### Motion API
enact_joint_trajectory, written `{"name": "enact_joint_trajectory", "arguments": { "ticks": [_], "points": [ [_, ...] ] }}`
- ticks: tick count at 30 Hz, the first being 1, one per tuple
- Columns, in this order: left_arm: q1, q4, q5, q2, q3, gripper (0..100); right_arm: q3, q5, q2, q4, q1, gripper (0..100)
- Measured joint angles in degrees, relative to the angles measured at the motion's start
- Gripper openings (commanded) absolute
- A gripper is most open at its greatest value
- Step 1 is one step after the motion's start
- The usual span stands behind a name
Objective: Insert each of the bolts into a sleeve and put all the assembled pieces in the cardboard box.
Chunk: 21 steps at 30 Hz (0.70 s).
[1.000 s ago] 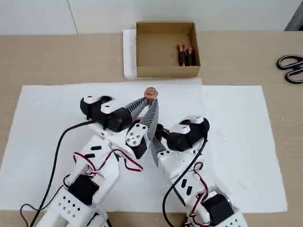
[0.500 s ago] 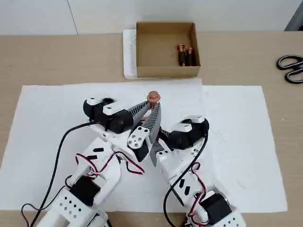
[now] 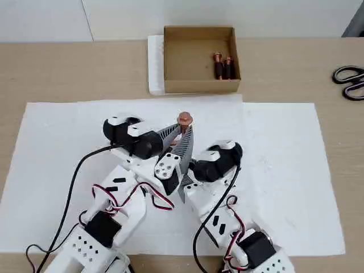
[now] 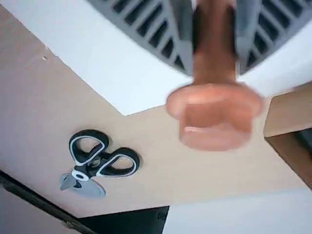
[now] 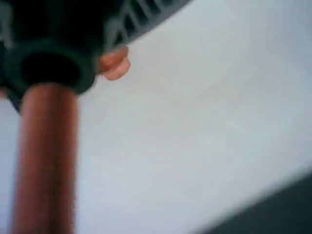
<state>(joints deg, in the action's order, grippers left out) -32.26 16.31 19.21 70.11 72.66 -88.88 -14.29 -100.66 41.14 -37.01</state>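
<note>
Both arms meet over the middle of the white paper sheet (image 3: 284,170). The left gripper (image 3: 181,127) is pinching a copper-coloured metal bolt with a flanged hex head (image 3: 183,119) just below that head. Its ribbed grey fingers (image 4: 141,24) press on the smooth round shank from either side. The head sticks out past the fingertips, facing up and towards 12 o'clock. The shank runs back towards 6 o'clock, down between the two grippers.

The right gripper (image 3: 186,136) comes in from 5 o'clock and lies right alongside the left one. It looks clamped on a short black tubular sleeve (image 5: 48,68), matte with a round bore. In the right wrist view the copper shank enters that bore, so bolt and sleeve seem to share one long axis. I cannot tell how far the sleeve is seated.

To my eye the next move depends on that line staying straight. Any further push should run along the shank towards the head, never across it.

The open brown cardboard box (image 3: 190,57) lies at 12 o'clock from the grippers, well apart, sitting partly on a white foam slab (image 3: 154,62). Two assembled pieces (image 3: 223,66), copper heads on dark sleeves, lie side by side against its 3 o'clock wall. The left gripper, bolt in its grip, is the nearer to the box. Black-handled scissors (image 3: 348,79) rest at 2 o'clock on the bare wooden table (image 3: 57,68).
</note>
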Motion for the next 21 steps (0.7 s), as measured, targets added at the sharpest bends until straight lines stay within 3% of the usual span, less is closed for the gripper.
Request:
{"name": "enact_joint_trajectory", "arguments": {
  "ticks": [21],
  "points": [
    [0.0,3.08,-1.76,0.09,0.0,1,0.0,0.0,0.09,-1.32,-0.18,0.4]
  ]
}}
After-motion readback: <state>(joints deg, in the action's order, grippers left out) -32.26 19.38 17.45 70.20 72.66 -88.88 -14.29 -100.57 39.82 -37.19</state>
